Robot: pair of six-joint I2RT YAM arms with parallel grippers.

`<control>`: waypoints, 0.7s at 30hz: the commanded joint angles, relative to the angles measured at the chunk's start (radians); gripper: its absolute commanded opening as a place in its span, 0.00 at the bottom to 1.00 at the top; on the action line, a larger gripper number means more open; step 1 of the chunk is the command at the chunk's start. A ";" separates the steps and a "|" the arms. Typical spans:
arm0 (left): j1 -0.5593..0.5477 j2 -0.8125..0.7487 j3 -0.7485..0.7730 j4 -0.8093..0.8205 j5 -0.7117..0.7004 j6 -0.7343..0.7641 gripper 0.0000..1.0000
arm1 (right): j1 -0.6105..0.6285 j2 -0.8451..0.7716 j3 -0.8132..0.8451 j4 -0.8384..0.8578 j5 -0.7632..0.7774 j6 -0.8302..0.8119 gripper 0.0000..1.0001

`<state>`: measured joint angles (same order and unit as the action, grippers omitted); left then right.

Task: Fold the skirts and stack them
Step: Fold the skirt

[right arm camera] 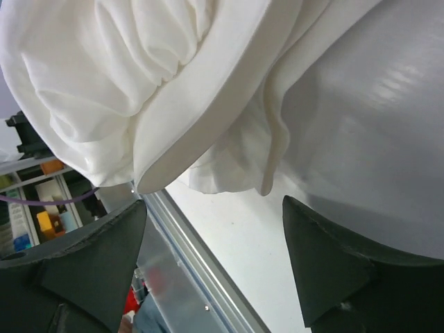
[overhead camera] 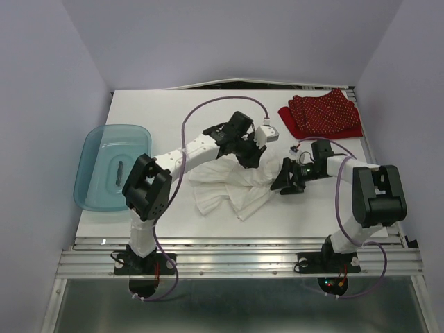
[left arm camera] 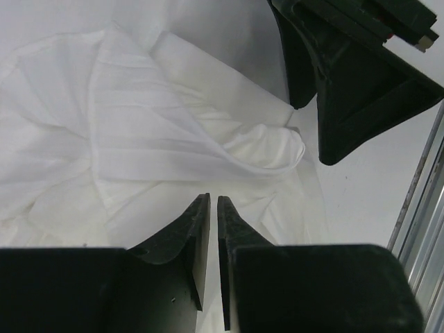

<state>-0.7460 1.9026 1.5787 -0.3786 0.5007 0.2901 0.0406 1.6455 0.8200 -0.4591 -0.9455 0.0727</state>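
lying crumpled in soft pleats, white skirt [overhead camera: 225,187] has left hand [left arm camera: 211,201] nearly clenched over it, right hand [right arm camera: 215,202] released.

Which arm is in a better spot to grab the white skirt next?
Probably right: the right end effector is open, the white skirt just ahead of its fingers. The left end effector is nearly closed above it.

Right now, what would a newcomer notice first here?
The white skirt lies crumpled mid-table with both arms reaching into it: the left hand above its far edge, the right hand open at its right end. Next, the red polka-dot skirt sits folded in the far right corner, and a teal tub stands at the left edge.
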 commanded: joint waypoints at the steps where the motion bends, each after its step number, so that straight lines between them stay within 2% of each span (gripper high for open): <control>1: -0.044 0.016 -0.071 0.075 -0.002 0.009 0.20 | -0.007 -0.021 0.057 -0.079 -0.065 -0.013 0.87; 5: -0.075 0.019 -0.159 0.109 -0.027 0.007 0.17 | -0.018 0.019 0.082 -0.073 -0.053 0.015 0.88; 11: -0.079 0.018 -0.253 0.153 -0.021 -0.025 0.11 | -0.042 0.083 0.125 -0.029 -0.033 0.081 0.81; 15: -0.085 0.007 -0.279 0.191 -0.011 -0.043 0.09 | -0.053 0.091 0.123 0.028 -0.006 0.134 0.68; 21: -0.108 0.016 -0.260 0.196 -0.028 -0.048 0.11 | -0.053 0.120 0.110 0.100 -0.012 0.217 0.68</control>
<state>-0.8341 1.9366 1.3102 -0.2150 0.4755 0.2516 -0.0071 1.7477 0.9024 -0.4393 -0.9508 0.2211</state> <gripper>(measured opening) 0.109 0.664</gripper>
